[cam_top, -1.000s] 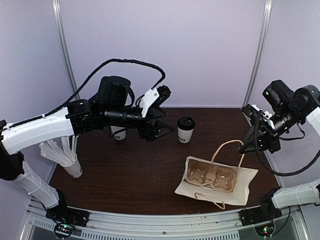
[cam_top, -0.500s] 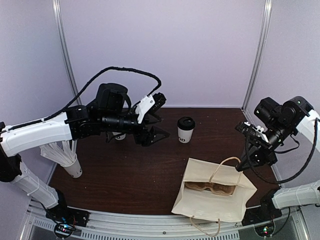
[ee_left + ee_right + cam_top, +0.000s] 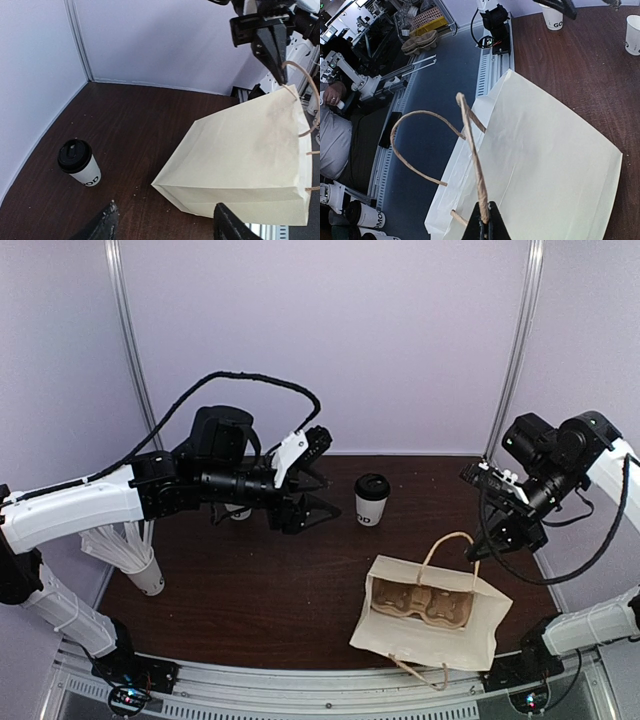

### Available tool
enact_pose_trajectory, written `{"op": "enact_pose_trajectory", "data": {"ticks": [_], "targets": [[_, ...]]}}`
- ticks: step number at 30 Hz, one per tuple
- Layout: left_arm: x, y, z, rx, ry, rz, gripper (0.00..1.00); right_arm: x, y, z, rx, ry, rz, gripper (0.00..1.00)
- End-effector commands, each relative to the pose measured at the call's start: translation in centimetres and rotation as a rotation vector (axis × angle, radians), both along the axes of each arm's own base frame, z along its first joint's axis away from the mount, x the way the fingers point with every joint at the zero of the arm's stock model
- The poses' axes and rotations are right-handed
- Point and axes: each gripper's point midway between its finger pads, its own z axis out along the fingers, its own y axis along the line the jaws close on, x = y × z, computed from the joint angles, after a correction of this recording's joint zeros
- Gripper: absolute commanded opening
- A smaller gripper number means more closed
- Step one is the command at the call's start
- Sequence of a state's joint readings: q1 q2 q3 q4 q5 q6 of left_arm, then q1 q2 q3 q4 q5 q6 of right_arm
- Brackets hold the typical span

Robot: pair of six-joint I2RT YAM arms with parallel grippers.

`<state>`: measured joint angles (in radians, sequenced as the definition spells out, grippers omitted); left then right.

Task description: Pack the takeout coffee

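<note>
Top external view puts the task near its start: the takeout coffee (image 3: 372,500) stands upright on the table (image 3: 250,600), unheld, just beyond the left gripper (image 3: 328,492), whose jaws stand apart and empty; the right gripper (image 3: 480,548) is pinched tight on a bag handle (image 3: 450,536), holding the paper bag (image 3: 420,645) up with its mouth open; a pulp carrier (image 3: 420,602) already sits inside; grasping the cup and lowering it in are left to do, I judge. Count: one lidded coffee, one bag, one carrier, one straw cup (image 3: 148,578), and a second printed cup (image 3: 238,512) half hidden under the left arm.
</note>
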<state>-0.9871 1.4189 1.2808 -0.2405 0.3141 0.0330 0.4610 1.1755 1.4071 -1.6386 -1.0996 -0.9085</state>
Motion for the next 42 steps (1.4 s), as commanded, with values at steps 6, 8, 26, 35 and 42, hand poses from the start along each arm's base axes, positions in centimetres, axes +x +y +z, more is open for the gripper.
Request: {"op": "enact_pose_trajectory", "data": {"ticks": [6,8,26,35,42], "targets": [[-9.2,0.1,4.6,-0.101,0.039,-0.388,0.63,5.5,0.5,0.0,-0.064,-0.04,-0.074,0.0],[-10.8,-0.4,4.3,-0.095,0.051,-0.445,0.66,6.3,0.6,0.1,-0.067,-0.015,-0.074,0.0],[-12.9,-10.2,2.6,-0.12,0.11,-0.611,0.53,8.9,0.4,0.8,-0.08,-0.071,-0.173,0.0],[-14.2,-11.8,3.0,-0.139,0.135,-0.701,0.33,10.6,1.0,1.2,-0.058,-0.088,-0.221,0.0],[-14.0,-12.2,3.0,-0.128,0.147,-0.686,0.15,11.5,1.3,1.4,-0.048,-0.102,-0.252,0.0]]}}
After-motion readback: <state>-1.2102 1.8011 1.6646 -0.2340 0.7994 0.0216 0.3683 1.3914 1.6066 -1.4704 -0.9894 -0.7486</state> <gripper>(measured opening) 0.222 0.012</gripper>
